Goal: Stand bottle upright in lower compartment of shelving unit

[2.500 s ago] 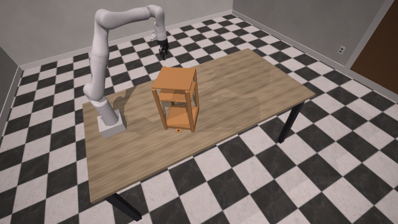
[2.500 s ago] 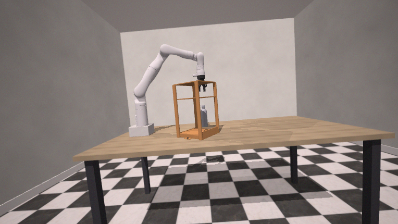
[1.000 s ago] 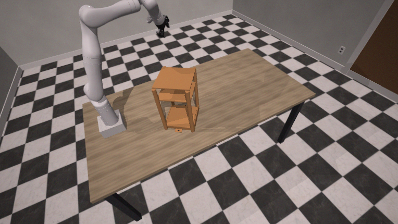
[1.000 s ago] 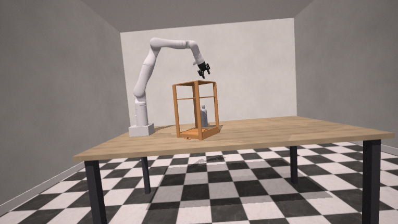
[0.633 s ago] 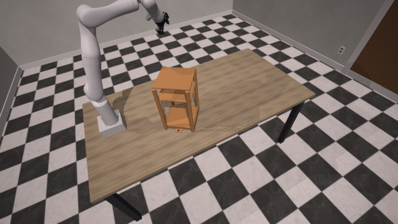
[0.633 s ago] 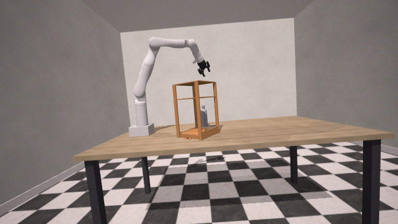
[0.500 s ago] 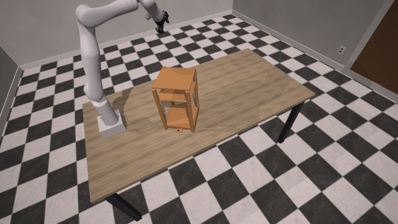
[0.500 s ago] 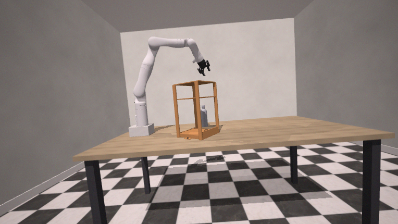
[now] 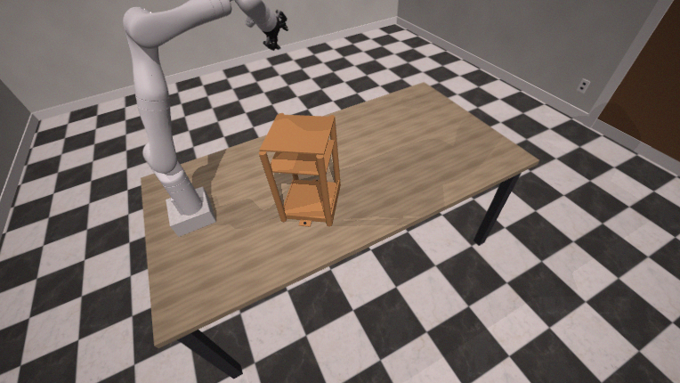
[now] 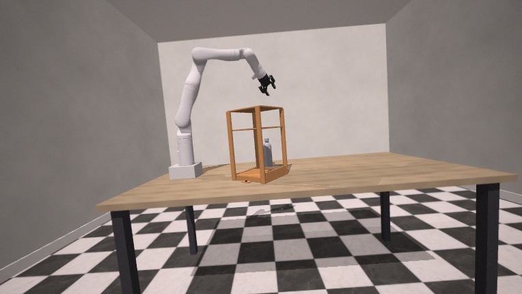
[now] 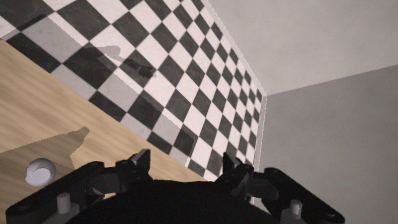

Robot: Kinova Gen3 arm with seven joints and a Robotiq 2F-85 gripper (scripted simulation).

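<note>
The grey-white bottle [image 10: 268,155] [image 11: 40,172] stands upright, cap up, on the table behind the shelving unit as seen from the exterior view. The wrist view shows it from above at lower left; in the top view the unit hides it. The orange shelving unit [image 9: 299,133] [image 10: 259,145] stands upright, and its lower compartment's floor [image 9: 309,197] [image 10: 251,174] shows no bottle on it. My gripper [image 9: 282,38] [image 10: 271,91] [image 11: 186,160] is open and empty. It is tilted, high above the bottle and above the unit's top.
The unit's posts, top board and middle shelf [image 9: 294,165] surround its compartments. A small orange plate with a dark dot [image 9: 304,223] [image 10: 246,181] lies by its foot. The arm's white base [image 9: 190,218] [image 10: 185,171] stands at the left of the table [image 9: 404,157] [image 10: 365,173].
</note>
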